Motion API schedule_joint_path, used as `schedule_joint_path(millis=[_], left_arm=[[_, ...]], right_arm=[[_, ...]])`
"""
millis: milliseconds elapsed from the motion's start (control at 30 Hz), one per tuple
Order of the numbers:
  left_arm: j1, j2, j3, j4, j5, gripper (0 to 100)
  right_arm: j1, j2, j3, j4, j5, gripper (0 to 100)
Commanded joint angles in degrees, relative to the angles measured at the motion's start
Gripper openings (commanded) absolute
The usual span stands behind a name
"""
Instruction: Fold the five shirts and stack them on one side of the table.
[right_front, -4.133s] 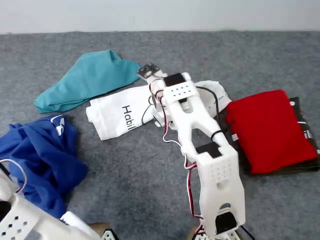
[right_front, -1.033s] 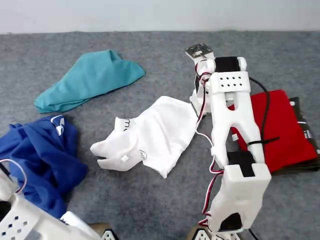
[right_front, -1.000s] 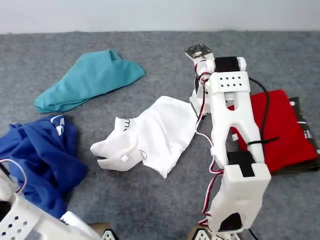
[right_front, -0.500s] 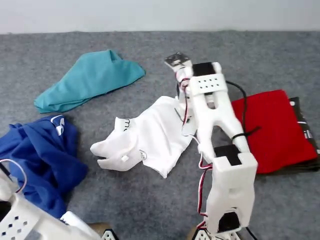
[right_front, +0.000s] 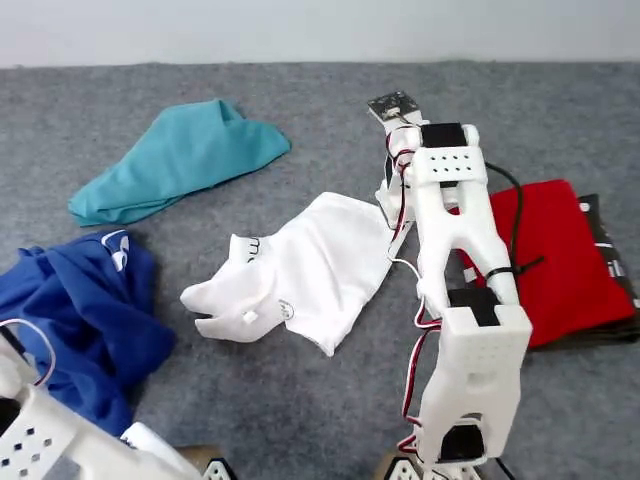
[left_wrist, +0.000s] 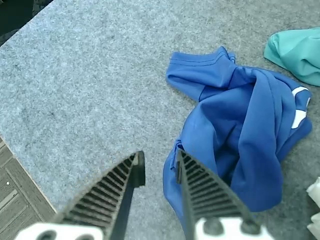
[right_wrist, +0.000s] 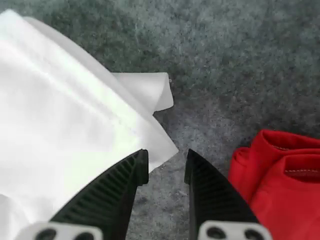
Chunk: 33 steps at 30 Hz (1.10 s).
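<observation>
A crumpled white shirt lies mid-table. My right gripper hangs at its right edge; in the right wrist view the gripper is open just over the white shirt's corner, with nothing held. A folded red shirt rests on a dark shirt at the right, the red shirt close beside the gripper. A teal shirt lies at the back left. A bunched blue shirt is at the front left, and my left gripper hovers, narrowly open, beside the blue shirt.
The grey carpeted tabletop has bare room at the front middle and along the back. My left arm's base sits at the front left corner. The table's edge drops to the floor close by the left gripper.
The white shirt, flat under the right arm four seconds ago, now lies crumpled nearer the front. The right arm swung left half a second ago and has come back right.
</observation>
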Motion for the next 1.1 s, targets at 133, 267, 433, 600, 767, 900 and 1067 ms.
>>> schedule_joint_path(millis=[133,267,433,600,767,900,1067], left_arm=[[-0.2,-0.6,-0.1,-1.0,0.2,11],[-0.2,-0.6,-0.1,-1.0,0.2,11],[-0.2,-0.6,-0.1,-1.0,0.2,11],[-0.2,-0.6,-0.1,-1.0,0.2,11],[-0.2,-0.6,-0.1,-1.0,0.2,11],[-0.2,-0.6,-0.1,-1.0,0.2,11],[-0.2,-0.6,-0.1,-1.0,0.2,11]], right_arm=[[-0.9,-0.5,-2.5,-0.8,-0.7,13.3],[-1.2,-0.4,-2.4,-0.9,-0.8,13.3],[-1.0,3.1,-2.4,-2.0,-0.8,13.2],[-1.3,4.9,-2.7,-2.8,-0.8,13.1],[-1.2,5.1,-2.7,-4.5,-0.8,0.9],[-1.0,5.3,-2.7,-4.5,-0.8,0.9],[-0.8,4.9,-2.7,-4.4,-0.8,0.9]])
